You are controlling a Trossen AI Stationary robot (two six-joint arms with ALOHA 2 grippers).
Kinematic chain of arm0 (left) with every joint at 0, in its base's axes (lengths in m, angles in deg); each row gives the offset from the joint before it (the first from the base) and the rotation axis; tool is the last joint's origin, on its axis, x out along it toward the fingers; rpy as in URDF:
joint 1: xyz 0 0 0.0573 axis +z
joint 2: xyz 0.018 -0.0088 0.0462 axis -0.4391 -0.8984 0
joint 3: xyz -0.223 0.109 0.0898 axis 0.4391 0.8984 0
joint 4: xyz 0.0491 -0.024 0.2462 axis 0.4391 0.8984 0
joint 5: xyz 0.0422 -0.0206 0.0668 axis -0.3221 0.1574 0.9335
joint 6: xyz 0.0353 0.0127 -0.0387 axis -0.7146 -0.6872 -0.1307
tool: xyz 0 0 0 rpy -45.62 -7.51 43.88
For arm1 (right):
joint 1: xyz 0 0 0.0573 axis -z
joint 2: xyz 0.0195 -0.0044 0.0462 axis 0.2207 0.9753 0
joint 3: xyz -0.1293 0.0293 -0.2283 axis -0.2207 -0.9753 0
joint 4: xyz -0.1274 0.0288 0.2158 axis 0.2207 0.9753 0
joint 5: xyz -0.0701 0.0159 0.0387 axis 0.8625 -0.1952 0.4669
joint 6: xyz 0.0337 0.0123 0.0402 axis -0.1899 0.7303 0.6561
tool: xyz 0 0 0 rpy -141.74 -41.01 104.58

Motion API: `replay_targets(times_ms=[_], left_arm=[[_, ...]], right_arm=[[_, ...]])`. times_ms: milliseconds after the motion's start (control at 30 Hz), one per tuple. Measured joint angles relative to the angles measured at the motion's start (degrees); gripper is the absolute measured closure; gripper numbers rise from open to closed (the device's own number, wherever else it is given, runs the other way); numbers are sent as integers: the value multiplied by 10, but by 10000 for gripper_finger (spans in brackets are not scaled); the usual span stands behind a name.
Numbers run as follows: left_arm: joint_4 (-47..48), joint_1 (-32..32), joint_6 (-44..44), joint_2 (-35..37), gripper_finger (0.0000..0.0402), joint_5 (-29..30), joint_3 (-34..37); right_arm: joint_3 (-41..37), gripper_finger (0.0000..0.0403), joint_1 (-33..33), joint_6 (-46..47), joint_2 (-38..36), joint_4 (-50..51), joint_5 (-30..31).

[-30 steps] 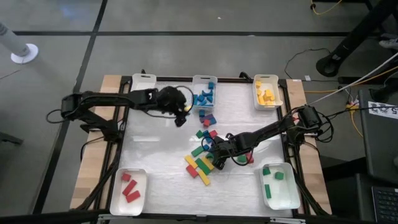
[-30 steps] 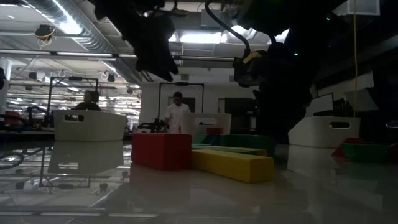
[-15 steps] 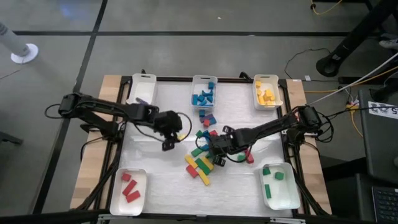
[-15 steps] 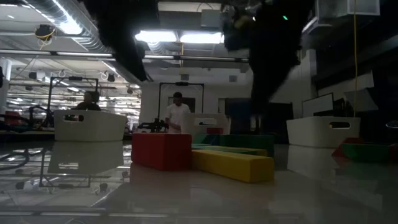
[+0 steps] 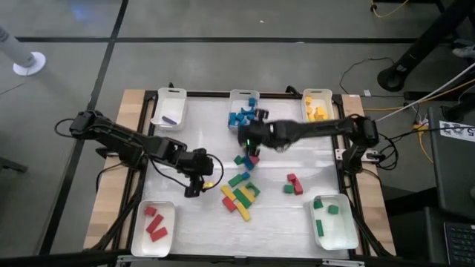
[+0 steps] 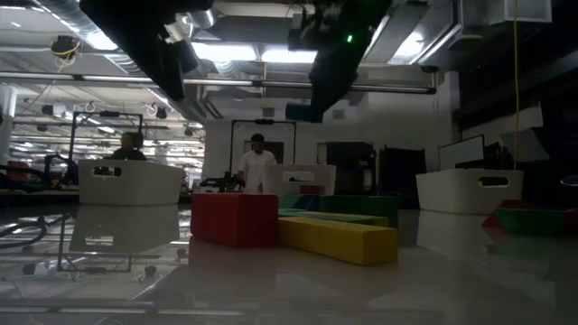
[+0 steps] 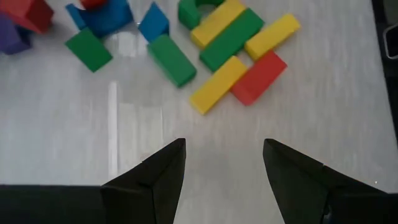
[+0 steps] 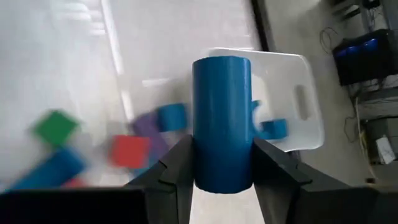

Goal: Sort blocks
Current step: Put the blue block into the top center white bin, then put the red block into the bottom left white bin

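Low view, from table height, puts a red block nearest, with a yellow bar lying just beside it and green blocks behind; white trays stand farther back, and a person stands in the room beyond. Both arms hang as dark shapes overhead there, and I cannot make out any fingers.

The left wrist view fills that gap: the left gripper hovers over bare table with its fingers half open and nothing between them, and the cluster of yellow, green and red bars lies just ahead of it.

The right wrist view shows the right gripper clamped on a blue cylinder block, held upright between the fingers, with a white tray holding blue blocks past it.

From above, the whole layout reads: the left gripper sits beside the mixed pile at mid-table, the right gripper hangs just short of the blue tray at the far edge. A yellow-filled tray and a tray with one purple piece flank it; red and green trays sit at the near corners.
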Motion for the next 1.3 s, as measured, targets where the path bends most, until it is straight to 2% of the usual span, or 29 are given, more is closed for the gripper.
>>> replay_targets(times_ms=[100,300,400,633,833,1033,1300], left_arm=[[-3,-13,2,0,199,0,0],[-12,-28,0,0,199,0,0],[-28,-31,-1,0,199,1,0],[-63,-31,-34,0,199,1,0],[-128,-31,-51,-3,199,1,29],[-153,-31,-48,-5,199,1,55],[-293,-40,-69,-29,199,1,94]], right_arm=[[0,270,57,-35,0,-12,-52],[0,270,151,-38,0,-41,-220],[0,270,182,-38,0,-57,-269],[0,262,218,-38,0,-93,-293],[0,211,224,-38,0,-99,-305],[0,167,224,-36,0,-99,-305],[0,155,224,-35,0,-101,-305]])
